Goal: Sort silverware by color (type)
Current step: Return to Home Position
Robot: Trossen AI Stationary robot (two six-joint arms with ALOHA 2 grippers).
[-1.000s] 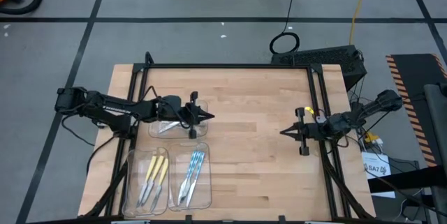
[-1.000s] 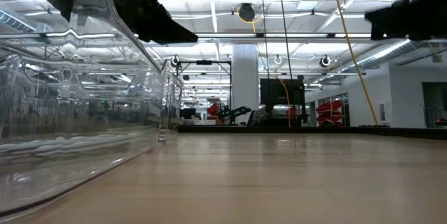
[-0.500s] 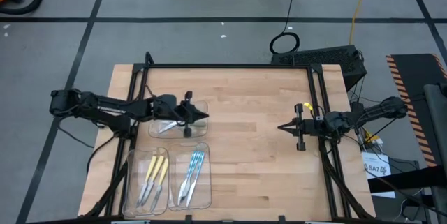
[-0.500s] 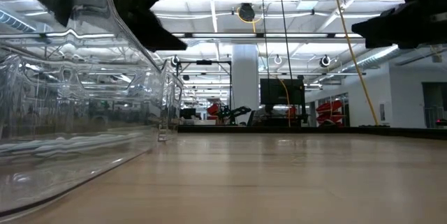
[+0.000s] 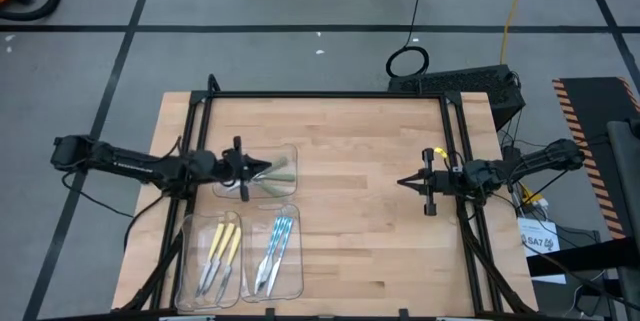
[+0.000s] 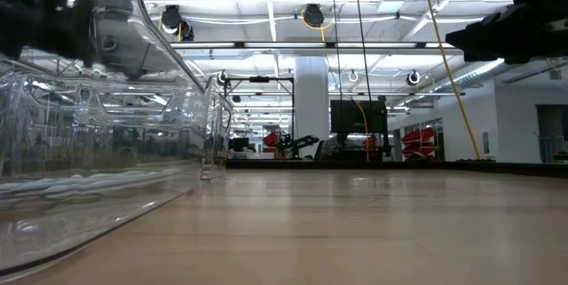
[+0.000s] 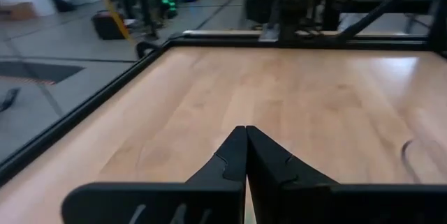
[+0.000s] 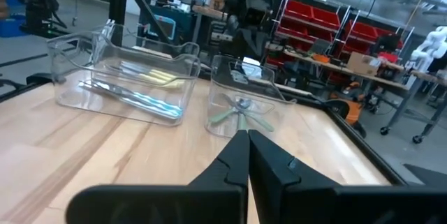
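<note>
The left gripper [image 5: 264,169] was at the left middle of the high view, above the left half of the upper clear tray [image 5: 292,149]. In the left wrist view its two dark fingers [image 7: 269,165] were pressed together, with nothing between them. The right gripper [image 5: 403,182] was at the right middle of the high view, near the right side of the table [image 5: 360,231] and well apart from the trays. Its fingers [image 8: 269,168] were pressed together too, and they held nothing.

The green-handled pieces [image 5: 281,171] lay in the upper clear tray, just past the left gripper's tip. Below that tray, in the lower left part of the high view, two more clear trays stood side by side. The yellow-handled pieces [image 5: 222,248] lay in the lower left tray [image 5: 184,256], side by side. The blue-handled pieces [image 5: 273,249] lay in the lower right tray [image 5: 298,266], close together.

In the low view, a clear tray wall filled the left side of the frame. A dark arm showed at the upper right, above the table top. A blurry dark shape showed at the upper left.
</note>
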